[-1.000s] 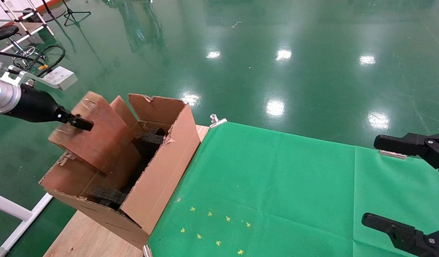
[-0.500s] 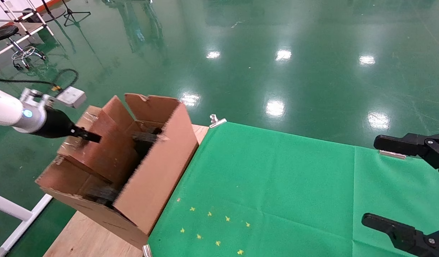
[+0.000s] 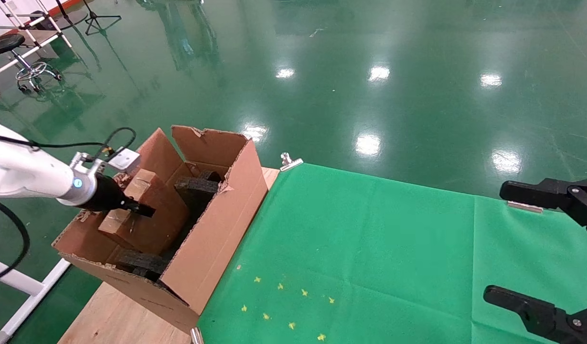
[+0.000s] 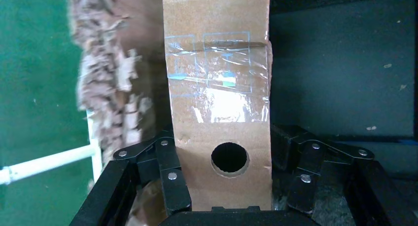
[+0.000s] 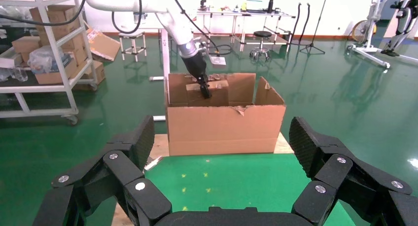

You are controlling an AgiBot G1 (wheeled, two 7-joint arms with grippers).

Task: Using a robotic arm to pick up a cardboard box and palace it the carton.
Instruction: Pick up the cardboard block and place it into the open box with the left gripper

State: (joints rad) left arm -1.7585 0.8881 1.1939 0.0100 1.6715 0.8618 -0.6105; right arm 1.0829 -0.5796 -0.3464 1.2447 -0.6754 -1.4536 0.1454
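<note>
Left gripper [image 4: 221,208] clamped on cardboard box [image 3: 141,212], long axis pointing down into the carton [image 3: 212,243], beside foam block [image 3: 196,188]; right gripper [image 5: 224,152] parked open.

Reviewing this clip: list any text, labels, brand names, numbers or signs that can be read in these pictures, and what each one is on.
None can be read.
Small brown taped cardboard box, held in the left end effector: faint blue outlines under the clear tape, no legible letters.
Large brown corrugated carton: no print on its visible walls.
Green table cloth: small yellow marks only, not characters.
Right end effector: unmarked.
</note>
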